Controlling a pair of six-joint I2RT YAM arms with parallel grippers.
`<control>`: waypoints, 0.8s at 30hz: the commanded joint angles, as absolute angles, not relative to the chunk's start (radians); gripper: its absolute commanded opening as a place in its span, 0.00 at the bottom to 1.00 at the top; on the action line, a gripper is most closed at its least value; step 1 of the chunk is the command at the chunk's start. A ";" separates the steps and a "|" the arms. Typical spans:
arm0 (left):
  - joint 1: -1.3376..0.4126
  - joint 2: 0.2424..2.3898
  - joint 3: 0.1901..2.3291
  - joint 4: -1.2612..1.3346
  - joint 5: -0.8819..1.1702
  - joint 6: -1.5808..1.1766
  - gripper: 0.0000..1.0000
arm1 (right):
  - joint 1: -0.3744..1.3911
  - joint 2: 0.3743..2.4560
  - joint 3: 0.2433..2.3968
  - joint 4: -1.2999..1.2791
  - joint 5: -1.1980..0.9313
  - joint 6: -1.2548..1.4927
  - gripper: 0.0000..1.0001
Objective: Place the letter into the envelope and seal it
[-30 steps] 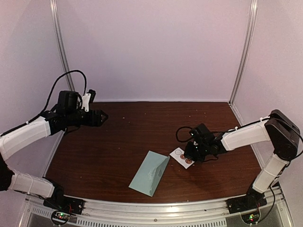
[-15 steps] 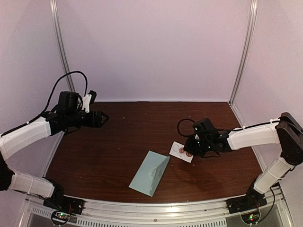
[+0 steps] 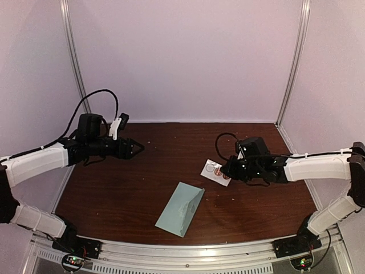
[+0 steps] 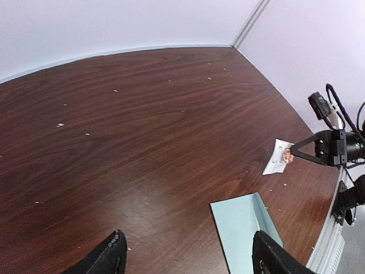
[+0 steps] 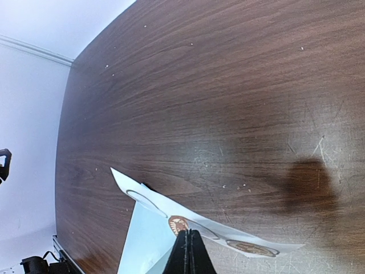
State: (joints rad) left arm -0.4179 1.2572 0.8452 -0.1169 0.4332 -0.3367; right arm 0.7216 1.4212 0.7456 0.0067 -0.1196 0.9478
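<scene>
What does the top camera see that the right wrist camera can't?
Only the top view shows the whole envelope, most of the left arm and most of the right arm. Only the right wrist view shows, close up, the right gripper pinched shut on the sticker strip. Both show the strip, some envelope and the table.

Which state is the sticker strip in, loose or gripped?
Gripped: the right pincer is shut on the edge of the sticker strip. It clears the table.
</scene>
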 commanded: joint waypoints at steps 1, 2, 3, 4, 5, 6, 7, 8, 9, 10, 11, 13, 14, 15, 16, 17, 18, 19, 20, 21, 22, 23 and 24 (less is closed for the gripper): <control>-0.517 1.315 0.847 0.047 0.519 -0.409 0.77 | 0.716 1.400 0.719 0.062 -0.153 0.900 0.00; -0.545 1.333 0.845 0.088 0.527 -0.432 0.77 | 0.716 1.398 0.713 0.072 -0.157 0.896 0.00; -0.570 1.353 0.846 0.126 0.529 -0.451 0.77 | 0.716 1.395 0.707 0.080 -0.159 0.893 0.00; -0.598 1.374 0.848 0.167 0.528 -0.471 0.77 | 0.716 1.394 0.700 0.090 -0.160 0.889 0.00; -0.621 1.400 0.852 0.221 0.527 -0.488 0.77 | 0.716 1.397 0.694 0.097 -0.163 0.886 0.00; -0.652 1.438 0.856 0.260 0.528 -0.505 0.77 | 0.716 1.399 0.689 0.102 -0.167 0.884 0.00; -0.672 1.471 0.864 0.301 0.533 -0.524 0.77 | 0.716 1.404 0.683 0.109 -0.173 0.881 0.00; -0.689 1.510 0.872 0.338 0.542 -0.542 0.77 | 0.716 1.406 0.676 0.121 -0.182 0.879 0.00; -0.707 1.548 0.884 0.373 0.552 -0.561 0.77 | 0.716 1.408 0.668 0.138 -0.190 0.878 0.00; -0.724 1.591 0.897 0.403 0.559 -0.575 0.77 | 0.716 1.409 0.659 0.152 -0.198 0.879 0.00; -0.741 1.630 0.913 0.424 0.564 -0.584 0.77 | 0.716 1.411 0.654 0.163 -0.205 0.878 0.00; -0.771 1.702 0.964 0.442 0.572 -0.589 0.76 | 0.715 1.416 0.650 0.176 -0.218 0.873 0.00; -0.783 1.732 0.985 0.445 0.574 -0.588 0.76 | 0.715 1.417 0.647 0.182 -0.225 0.871 0.00; -0.794 1.761 1.004 0.453 0.579 -0.589 0.76 | 0.715 1.417 0.646 0.188 -0.232 0.869 0.00; -0.802 1.787 1.019 0.462 0.585 -0.590 0.75 | 0.716 1.417 0.643 0.193 -0.238 0.867 0.00; -0.808 1.810 1.034 0.471 0.591 -0.592 0.75 | 0.716 1.417 0.639 0.198 -0.244 0.865 0.00; -0.812 1.834 1.048 0.478 0.597 -0.594 0.74 | 0.716 1.416 0.637 0.204 -0.249 0.862 0.00; -0.815 1.855 1.062 0.481 0.601 -0.596 0.73 | 0.716 1.416 0.635 0.209 -0.254 0.861 0.00; -0.817 1.878 1.076 0.483 0.604 -0.600 0.72 | 0.715 1.416 0.632 0.215 -0.260 0.861 0.00; -0.817 1.898 1.086 0.486 0.609 -0.603 0.70 | 0.715 1.416 0.631 0.218 -0.264 0.858 0.00; -0.818 1.915 1.096 0.491 0.613 -0.608 0.69 | 0.716 1.416 0.630 0.222 -0.271 0.857 0.00; -0.820 1.931 1.103 0.497 0.615 -0.613 0.67 | 0.716 1.414 0.627 0.226 -0.275 0.855 0.00; -0.821 1.949 1.110 0.503 0.616 -0.617 0.64 | 0.718 1.414 0.625 0.229 -0.278 0.854 0.00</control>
